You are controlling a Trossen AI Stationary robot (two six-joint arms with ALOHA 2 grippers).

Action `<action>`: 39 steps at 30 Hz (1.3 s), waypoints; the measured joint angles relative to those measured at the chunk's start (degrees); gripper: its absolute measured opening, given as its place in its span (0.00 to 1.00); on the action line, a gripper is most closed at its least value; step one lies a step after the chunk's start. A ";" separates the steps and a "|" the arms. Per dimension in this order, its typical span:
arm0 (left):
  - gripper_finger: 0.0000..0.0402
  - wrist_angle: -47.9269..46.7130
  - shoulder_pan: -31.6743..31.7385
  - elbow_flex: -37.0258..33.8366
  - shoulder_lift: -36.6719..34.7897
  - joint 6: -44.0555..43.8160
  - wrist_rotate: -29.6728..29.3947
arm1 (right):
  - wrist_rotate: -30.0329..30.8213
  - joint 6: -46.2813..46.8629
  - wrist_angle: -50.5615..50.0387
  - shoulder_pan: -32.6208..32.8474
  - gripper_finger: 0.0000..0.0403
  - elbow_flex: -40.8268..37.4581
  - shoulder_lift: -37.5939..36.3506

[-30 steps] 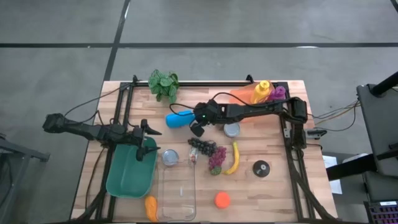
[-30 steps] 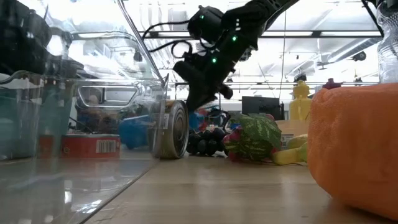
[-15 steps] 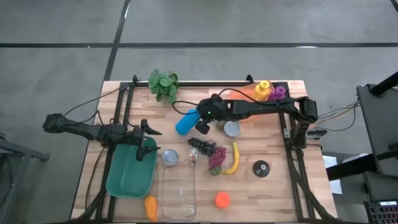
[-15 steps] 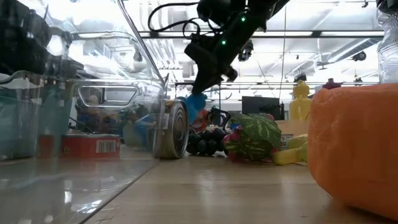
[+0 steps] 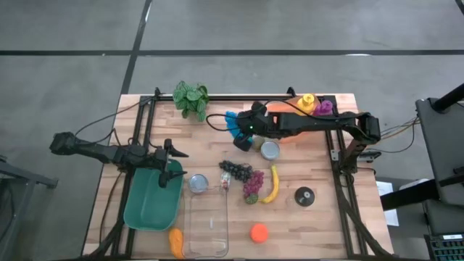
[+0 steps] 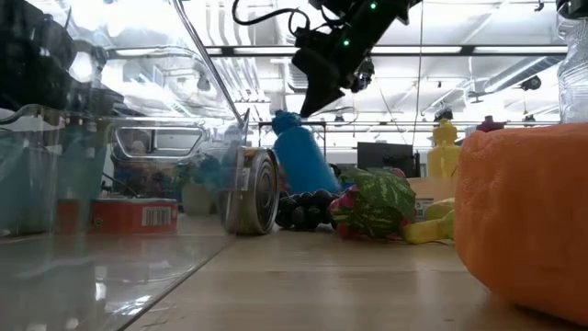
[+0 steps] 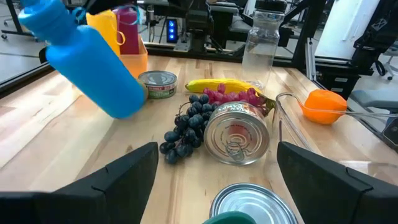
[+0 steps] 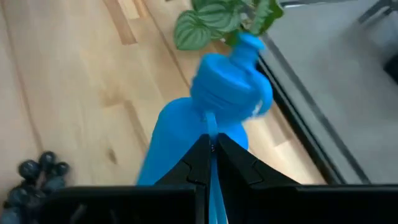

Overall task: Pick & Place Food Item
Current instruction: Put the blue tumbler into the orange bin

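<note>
A blue bottle (image 5: 233, 123) is tilted over the far middle of the table, cap end (image 6: 285, 120) up. My right gripper (image 5: 246, 135) is shut just above it, on a thin blue strap. The bottle's lower end (image 7: 126, 107) is close to the table; whether it touches, I cannot tell. Dark grapes (image 5: 235, 170), red grapes (image 5: 252, 187), a banana (image 5: 273, 185) and an orange (image 5: 259, 232) lie on the wood nearer the front. At the left, my left gripper (image 5: 170, 163) waits open above a green bin (image 5: 148, 203). My right gripper pinches the thin blue strap (image 8: 211, 138) that comes off the bottle's cap end between its two shut fingers. The fingers slant down from the table's right side. The bottle (image 8: 205, 118) hangs tilted below the fingers, cap end up.
One tin can (image 5: 198, 183) lies beside a clear container (image 5: 206, 225), and another can (image 5: 270, 151) stands near the bottle. A leafy plant (image 5: 191, 98) is at the far edge, a yellow bottle (image 5: 307, 104) at the far right, a black disc (image 5: 304, 196) on the right.
My right gripper, shut throughout, has risen and drawn toward the table's far right while rolling. The blue bottle lay on its side; its cap end has been pulled up and it has swung to a steep tilt, shifted toward the far right.
</note>
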 joint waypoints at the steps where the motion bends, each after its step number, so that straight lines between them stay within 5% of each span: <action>1: 0.84 0.01 -0.02 0.00 0.00 0.00 -0.01 | 0.76 -0.51 0.10 0.00 0.04 0.00 -0.24; 12: 0.84 0.00 0.00 0.00 0.00 0.00 0.00 | 11.64 -6.29 -0.41 1.65 0.04 0.00 -6.59; 39: 0.84 0.00 0.00 0.00 0.00 0.00 -0.01 | 26.37 3.99 -1.15 2.14 0.04 -10.92 -22.26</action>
